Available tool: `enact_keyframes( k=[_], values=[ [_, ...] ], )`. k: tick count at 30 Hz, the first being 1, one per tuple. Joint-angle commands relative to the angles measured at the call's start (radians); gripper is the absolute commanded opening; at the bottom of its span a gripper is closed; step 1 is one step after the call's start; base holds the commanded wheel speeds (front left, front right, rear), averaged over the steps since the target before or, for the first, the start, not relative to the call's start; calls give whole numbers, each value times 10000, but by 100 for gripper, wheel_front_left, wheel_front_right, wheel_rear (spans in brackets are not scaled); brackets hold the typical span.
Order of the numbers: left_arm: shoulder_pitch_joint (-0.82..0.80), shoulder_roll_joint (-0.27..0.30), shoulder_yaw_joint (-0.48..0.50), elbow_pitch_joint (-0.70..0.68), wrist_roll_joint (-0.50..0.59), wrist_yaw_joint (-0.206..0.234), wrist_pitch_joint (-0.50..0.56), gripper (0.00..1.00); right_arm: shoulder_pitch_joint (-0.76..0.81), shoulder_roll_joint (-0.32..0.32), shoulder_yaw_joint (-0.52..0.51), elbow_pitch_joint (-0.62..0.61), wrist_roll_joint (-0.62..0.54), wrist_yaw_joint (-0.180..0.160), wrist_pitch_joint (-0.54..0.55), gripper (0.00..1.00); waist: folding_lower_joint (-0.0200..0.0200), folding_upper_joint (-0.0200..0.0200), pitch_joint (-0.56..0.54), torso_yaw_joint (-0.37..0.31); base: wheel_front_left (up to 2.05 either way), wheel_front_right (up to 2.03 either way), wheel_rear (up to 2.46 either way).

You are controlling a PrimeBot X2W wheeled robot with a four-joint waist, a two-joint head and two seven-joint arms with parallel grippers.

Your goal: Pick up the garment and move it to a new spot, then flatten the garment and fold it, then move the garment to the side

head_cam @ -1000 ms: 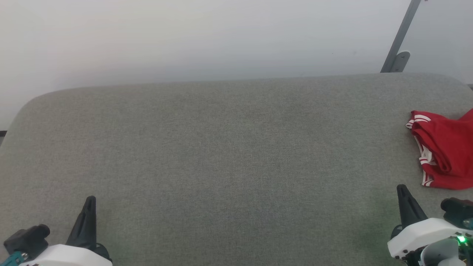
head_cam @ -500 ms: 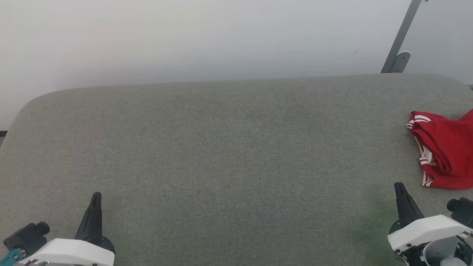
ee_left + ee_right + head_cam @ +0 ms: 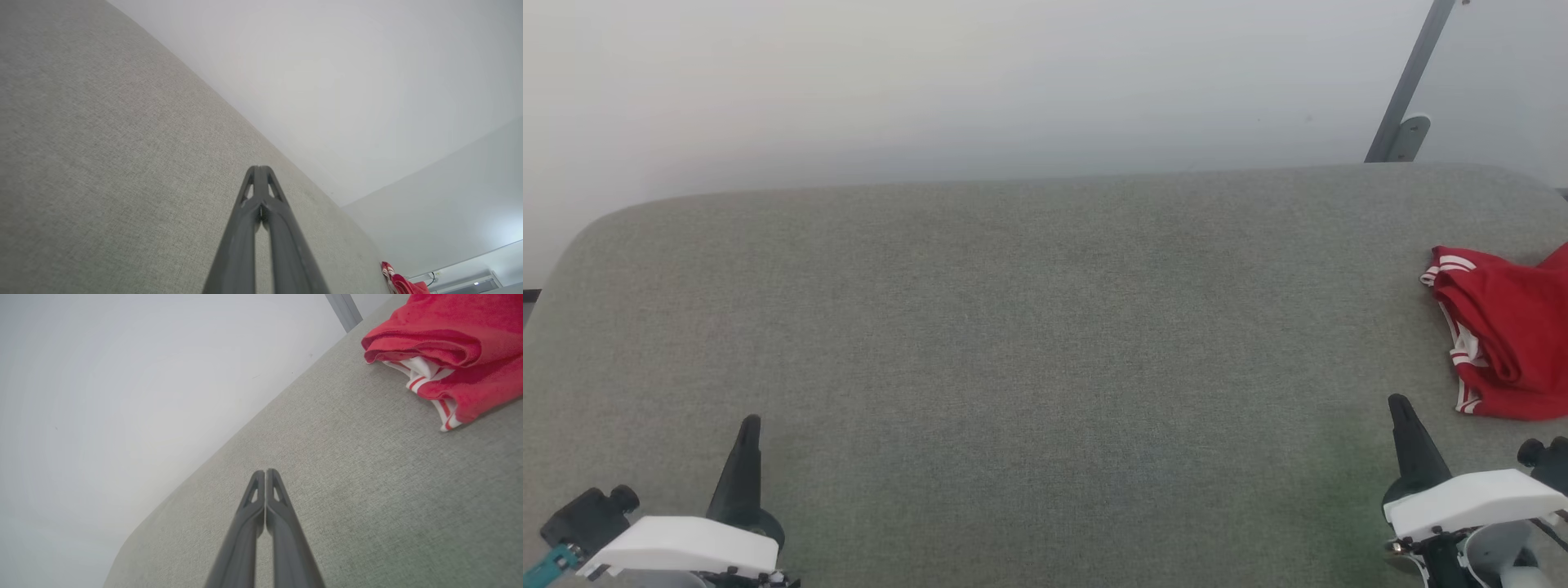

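The garment (image 3: pixel 1507 331) is a red bundle with red-and-white striped trim, lying folded at the right edge of the grey table (image 3: pixel 1029 327); part of it runs out of frame. My right gripper (image 3: pixel 1399 406) is shut and empty at the lower right, a short way in front of and left of the garment. From the right wrist the garment (image 3: pixel 449 355) lies at the upper right, beyond the shut right gripper (image 3: pixel 265 472). My left gripper (image 3: pixel 749 423) is shut and empty at the lower left, far from it. In the left wrist view, the left gripper (image 3: pixel 258 168) points along the table and the garment (image 3: pixel 402 281) shows far off.
A pale wall (image 3: pixel 931 82) rises behind the table's far edge. A grey metal bar with a bracket (image 3: pixel 1405 98) leans at the back right corner. The table's left corner (image 3: pixel 580 237) is rounded.
Both grippers have crept a little forward and inward over the table. The garment has stayed where it was.
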Motion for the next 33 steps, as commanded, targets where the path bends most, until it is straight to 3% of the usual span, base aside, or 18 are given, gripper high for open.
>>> enact_keyframes(
  k=[1,33],
  values=[
    [-290,43,87,-114,-285,-10,91,0,-205,-7,-40,-179,350,4,64,0,0,-1,-2,1,0,0,0],
    [-638,-639,225,-74,-3032,-17,1019,0,-275,308,-76,-504,3781,3,789,0,0,-1,-34,26,0,0,0]
  ],
)
